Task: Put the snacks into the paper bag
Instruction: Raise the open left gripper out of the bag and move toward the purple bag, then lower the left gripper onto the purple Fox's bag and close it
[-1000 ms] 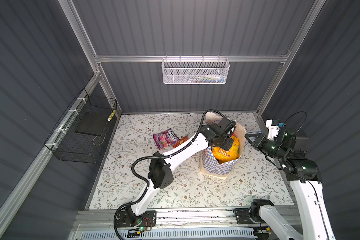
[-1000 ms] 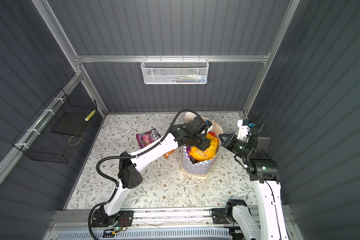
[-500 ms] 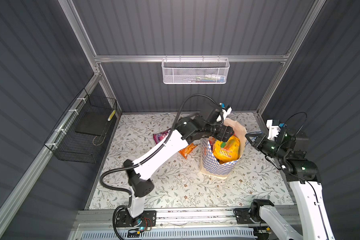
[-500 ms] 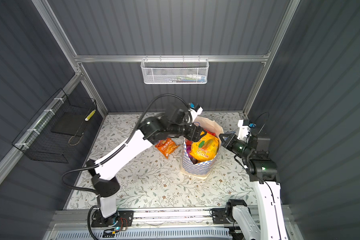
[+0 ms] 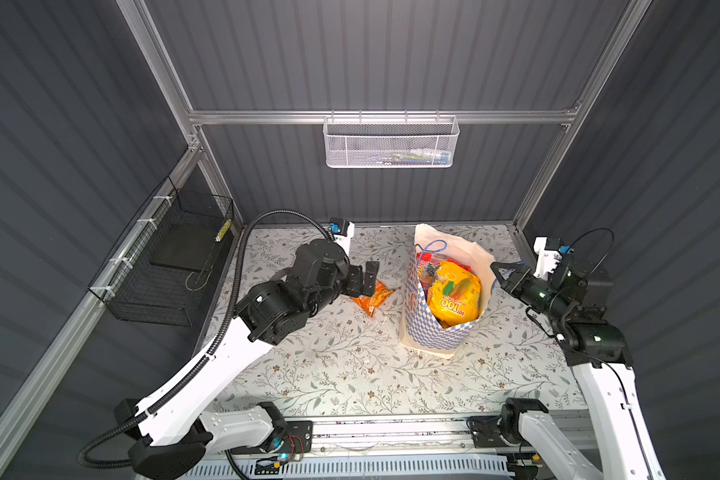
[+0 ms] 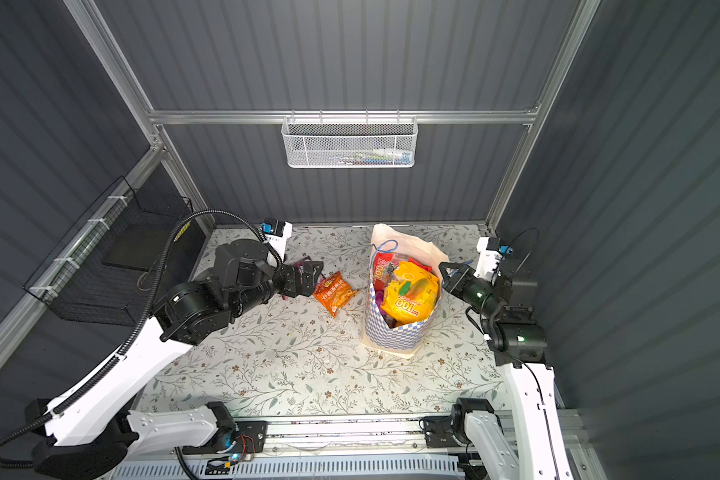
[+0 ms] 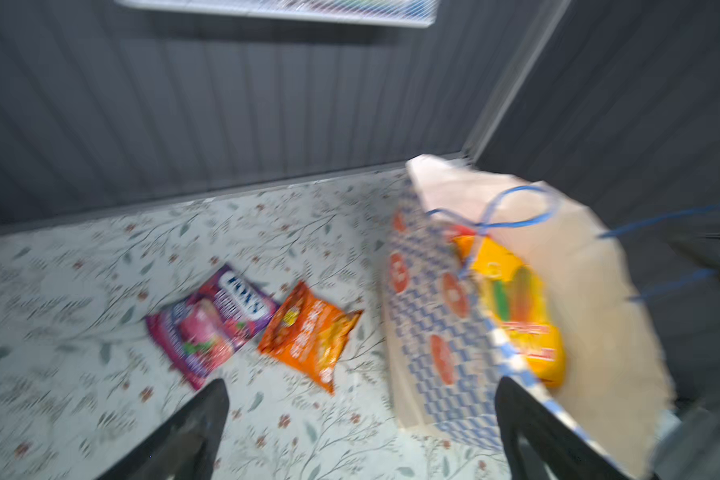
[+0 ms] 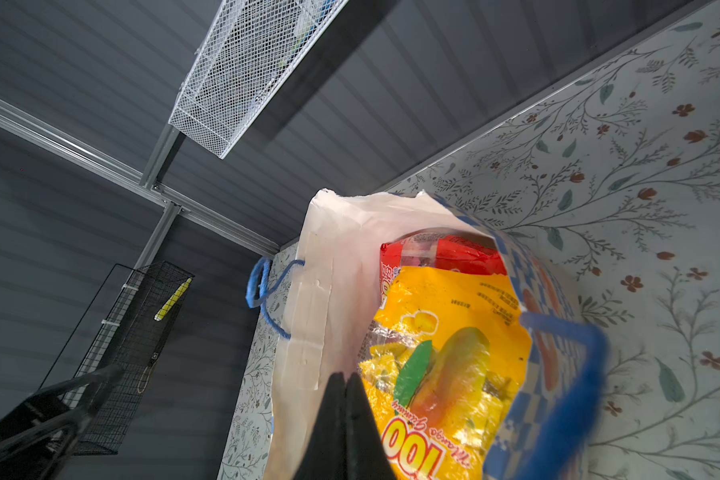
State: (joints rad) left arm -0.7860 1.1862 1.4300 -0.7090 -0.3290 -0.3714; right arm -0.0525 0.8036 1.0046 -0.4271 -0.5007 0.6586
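- Judging from how things lie, a new pick is in hand: the left gripper (image 5: 362, 277) hovers empty above the floral table (image 5: 341, 365), its jaws wide apart, high over the two packets that remain outside
- The paper bag (image 5: 422, 332) stands upright on the right part of the table with its mouth open; a yellow packet (image 5: 454, 291) and a red packet (image 8: 441, 253) already sit inside, reaching near the top
- An orange packet (image 6: 334, 293) lies flat near the bag, and a purple packet (image 7: 213, 320) lies just beside it, on the side away from the bag
- The right gripper (image 5: 499, 274) has its jaws closed at the bag's rim; whether on the paper or on the blue cord I cannot tell, but it seems to keep the mouth open
- The next move asks to lower the open left gripper onto one packet, probably the orange one, and close on it; the film is glossy and flat, so it may slip
- After that the packet must pass over the rim beside the yellow one, because the bag looks quite full
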